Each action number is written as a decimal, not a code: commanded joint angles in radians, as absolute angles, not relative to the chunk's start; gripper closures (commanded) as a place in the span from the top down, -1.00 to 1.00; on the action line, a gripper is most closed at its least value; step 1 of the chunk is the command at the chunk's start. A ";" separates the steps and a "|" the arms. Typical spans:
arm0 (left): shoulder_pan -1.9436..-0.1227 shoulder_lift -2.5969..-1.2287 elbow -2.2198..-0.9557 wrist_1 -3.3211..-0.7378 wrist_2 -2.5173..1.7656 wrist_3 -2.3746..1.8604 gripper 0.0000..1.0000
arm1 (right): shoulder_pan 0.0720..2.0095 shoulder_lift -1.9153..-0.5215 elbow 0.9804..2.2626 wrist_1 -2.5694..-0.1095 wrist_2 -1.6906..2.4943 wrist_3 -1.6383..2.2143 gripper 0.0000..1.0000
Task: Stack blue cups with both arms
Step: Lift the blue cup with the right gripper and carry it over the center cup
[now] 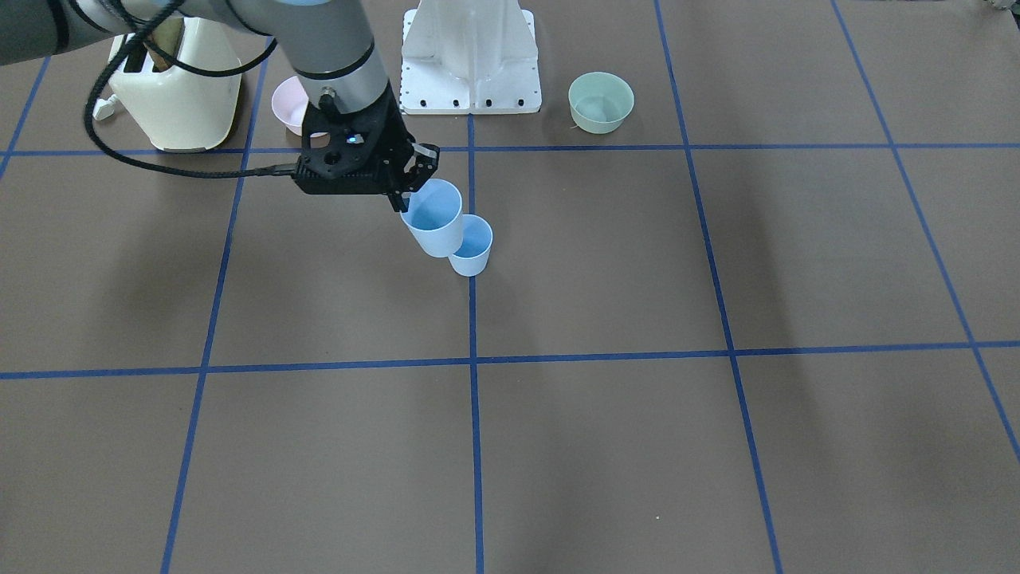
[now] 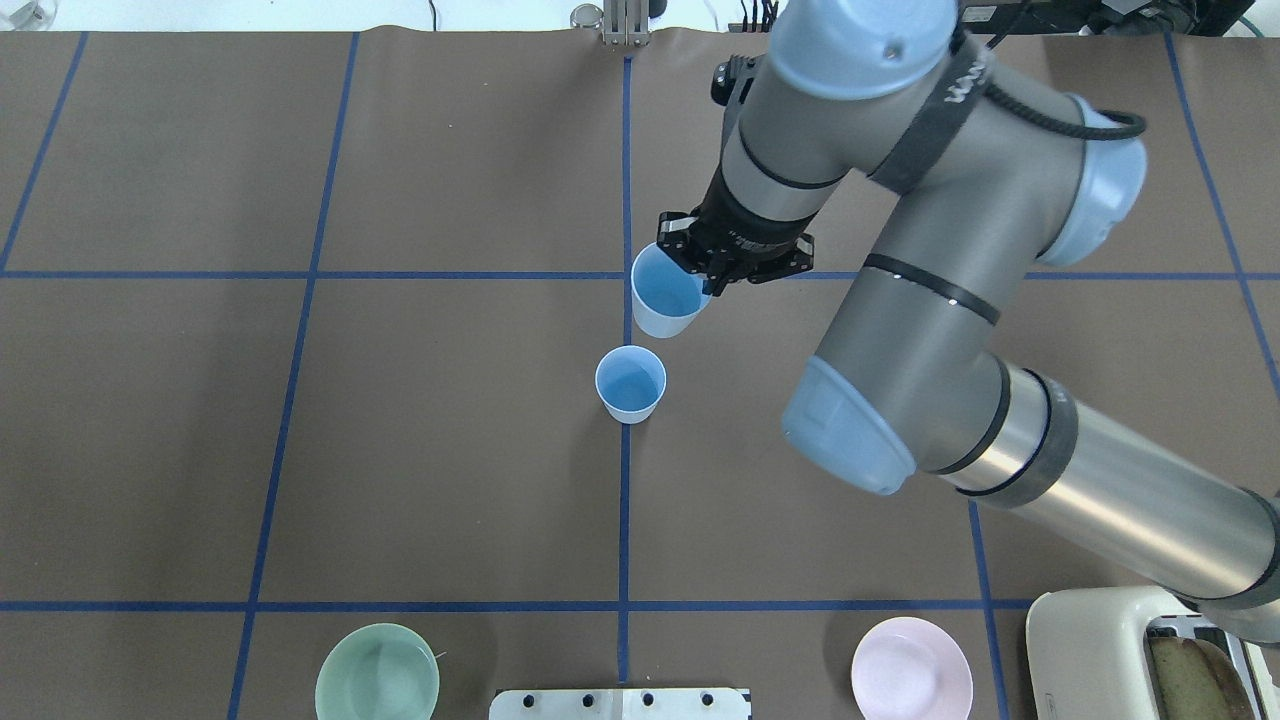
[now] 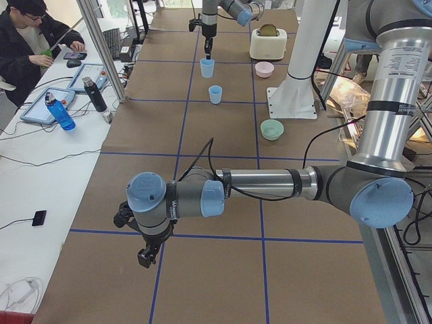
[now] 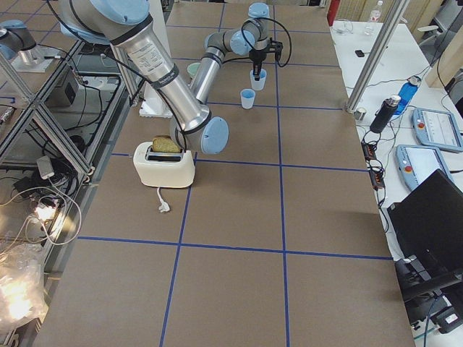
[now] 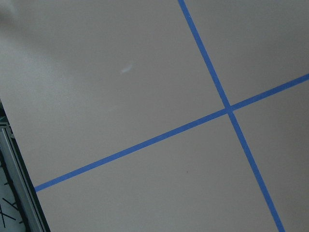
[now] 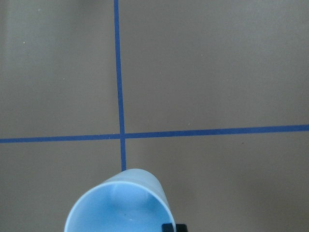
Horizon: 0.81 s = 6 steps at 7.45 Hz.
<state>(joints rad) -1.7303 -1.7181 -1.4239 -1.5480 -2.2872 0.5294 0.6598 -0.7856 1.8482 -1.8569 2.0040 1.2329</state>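
Held cup [image 1: 434, 219]: small, light blue, brighter inside; hung in the air before the white base [image 1: 470, 56].
Other cup [image 1: 472, 247]: same look; stood on the table [image 1: 717, 438] before that base.
Right gripper [image 1: 404, 199]: pinched the held cup's rim.
Left gripper [image 3: 145, 256]: could not tell.

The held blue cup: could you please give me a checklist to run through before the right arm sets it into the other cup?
1. Right gripper shut on the rim of the held cup: ok.
2. Held cup mouth up: ok.
3. Standing cup upright on the table and empty: ok.
4. Held cup centred over the standing cup: not ok. In the overhead view it sits off to one side, farther from the robot.
5. Left gripper away from both cups: ok, it is far down the table.
6. Left gripper open and ready to help: cannot tell.
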 commanded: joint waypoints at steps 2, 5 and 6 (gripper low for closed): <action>-1.730 -1.718 -1.422 -1.549 -2.287 0.529 0.96 | 0.565 -0.764 1.801 -1.894 1.931 1.261 -1.00; -1.730 -1.717 -1.420 -1.549 -2.287 0.529 0.96 | 0.545 -0.762 1.776 -1.890 1.913 1.258 -1.00; -1.730 -1.717 -1.419 -1.549 -2.287 0.529 0.96 | 0.537 -0.761 1.773 -1.885 1.911 1.253 -1.00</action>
<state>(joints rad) -1.7303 -1.7166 -1.4199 -1.5493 -2.2872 0.5292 0.5479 -0.7620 1.7781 -1.8896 1.9142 1.2575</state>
